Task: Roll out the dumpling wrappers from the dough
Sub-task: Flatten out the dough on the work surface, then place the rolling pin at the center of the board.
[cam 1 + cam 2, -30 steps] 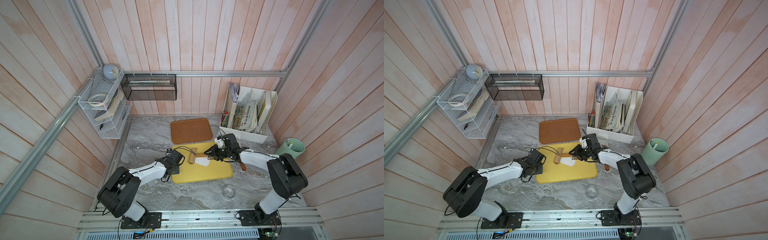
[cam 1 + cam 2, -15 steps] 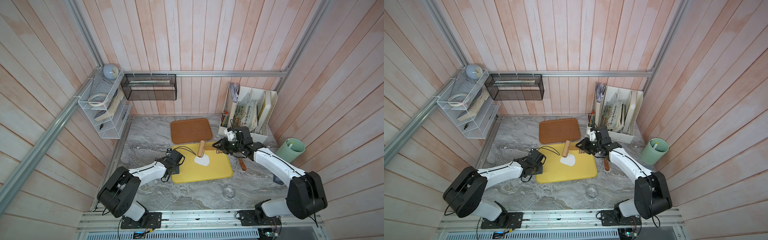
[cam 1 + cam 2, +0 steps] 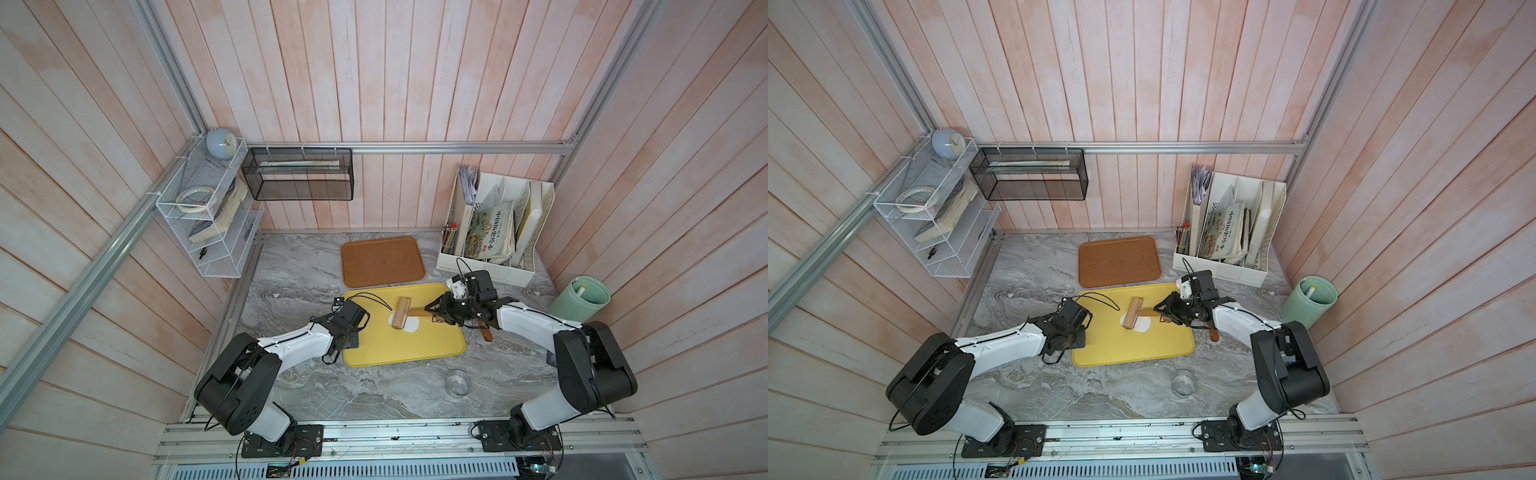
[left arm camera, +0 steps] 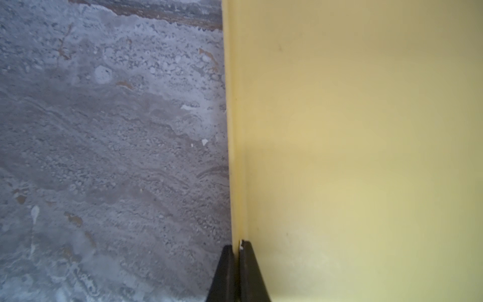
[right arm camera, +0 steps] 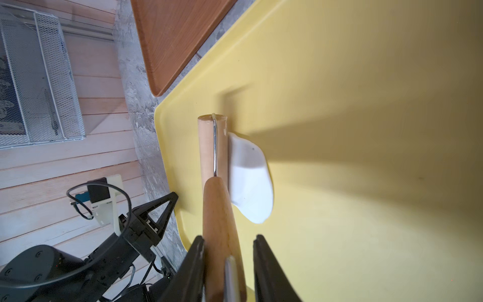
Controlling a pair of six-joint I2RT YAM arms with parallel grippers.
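Nearest the rail, an open stretch of grey-veined marble surface (image 3: 374, 395) is seen, occupied only by a clear round ring (image 3: 457, 381). Beyond it a yellow tray (image 3: 407, 353) is laid flat, smooth, with rounded corners and a low raised rim. Its left rim is pinched by the left claw (image 4: 239, 245), whose dark fingers are closed tight on it. Over the tray's right part, the tapered wooden handle of a roller (image 5: 213, 146) is gripped by the right claw (image 5: 229, 236). The roller's wooden cylinder is pressed on the dough (image 5: 251, 183), a soft white flattish blob of uneven outline near the tray's middle. Bare yellow is seen all round the dough. Farther back, a brown tray (image 3: 382, 262) with wood grain is set just beyond the yellow rim, separated from it by a thin strip of marble. A white file rack (image 3: 515, 276) is placed at the back right.
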